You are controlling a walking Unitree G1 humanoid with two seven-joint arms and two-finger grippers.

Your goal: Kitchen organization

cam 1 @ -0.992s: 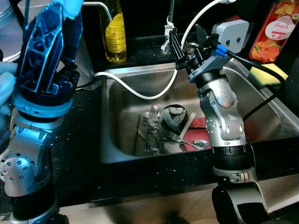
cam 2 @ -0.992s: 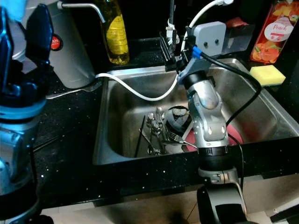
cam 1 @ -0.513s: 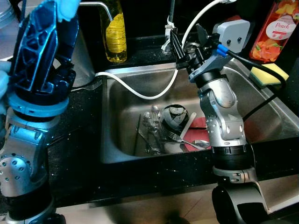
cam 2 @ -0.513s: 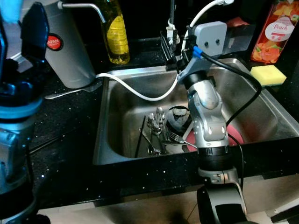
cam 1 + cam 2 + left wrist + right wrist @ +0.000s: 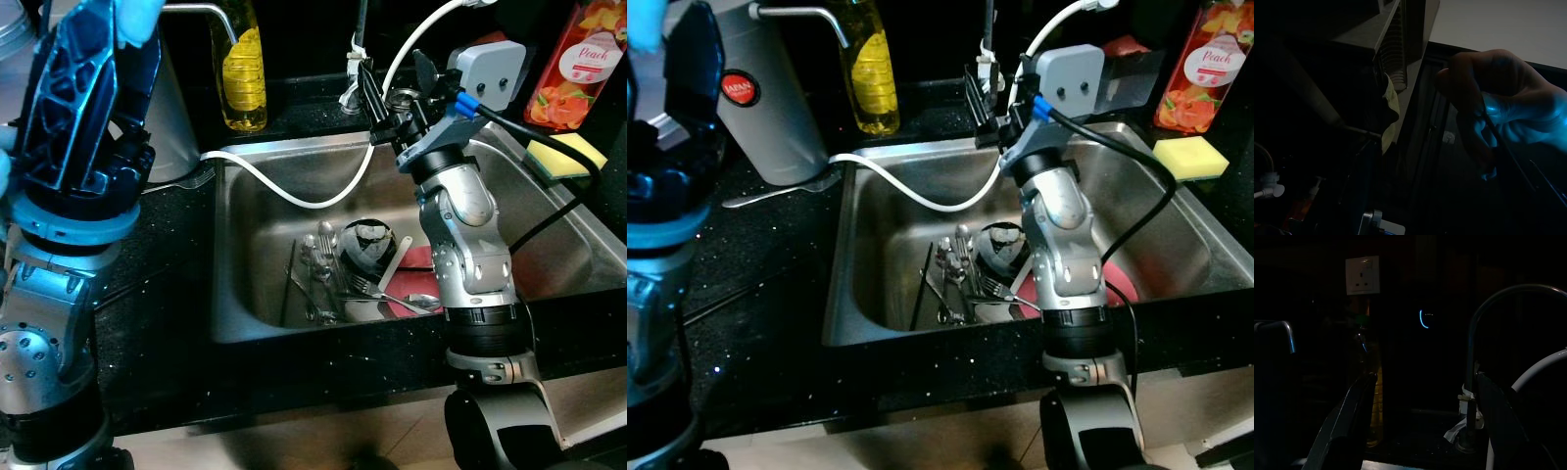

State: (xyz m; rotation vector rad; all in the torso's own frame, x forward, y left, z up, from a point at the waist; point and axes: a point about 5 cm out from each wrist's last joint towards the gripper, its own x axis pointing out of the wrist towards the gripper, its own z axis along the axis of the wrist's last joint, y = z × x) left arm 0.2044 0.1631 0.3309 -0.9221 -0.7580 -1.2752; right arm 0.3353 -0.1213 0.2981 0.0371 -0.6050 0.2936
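where the sink (image 5: 877, 245) holds several utensils (image 5: 950, 269), right gripper (image 5: 994, 98) spread apart by one faucet (image 5: 1471, 362), left gripper state unclear

A red round badge (image 5: 736, 87) is showing on the grey steel flask (image 5: 774, 117) standing on the desk left of the sink; its white lettering is reading "JAPAN", with a smaller line beneath too small to make out. At the far right, the orange juice carton (image 5: 1215, 59) is carrying a white oval label reading "Peach" (image 5: 1217, 61); the other print on the carton is too small to read.
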